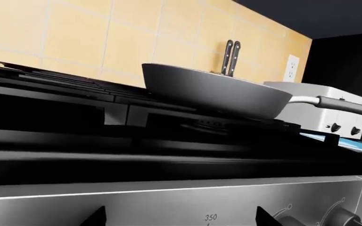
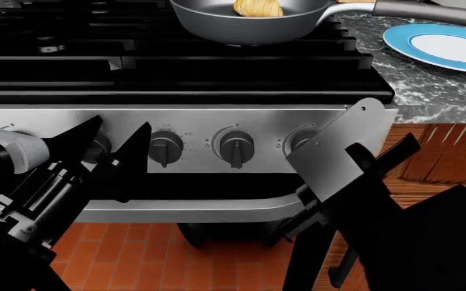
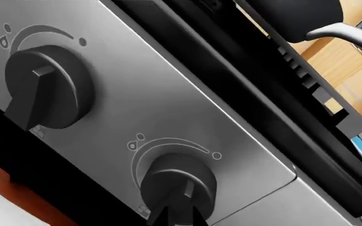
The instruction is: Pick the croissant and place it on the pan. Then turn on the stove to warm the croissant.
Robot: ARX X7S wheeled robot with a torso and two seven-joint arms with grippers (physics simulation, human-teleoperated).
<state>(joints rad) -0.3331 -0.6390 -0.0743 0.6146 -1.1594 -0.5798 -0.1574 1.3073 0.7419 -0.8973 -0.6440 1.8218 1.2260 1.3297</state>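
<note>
Already the croissant lies in the pan on the stove, so both arms hang before its knobs, left gripper with jaws apart, right gripper's jaws hidden, cannot tell.

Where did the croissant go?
In the head view, the croissant sits inside the pan on the stove, top centre, left of the blue-rimmed plate.

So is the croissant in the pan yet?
Yes. The croissant lies inside the pan, which sits on the stove grates.
</note>
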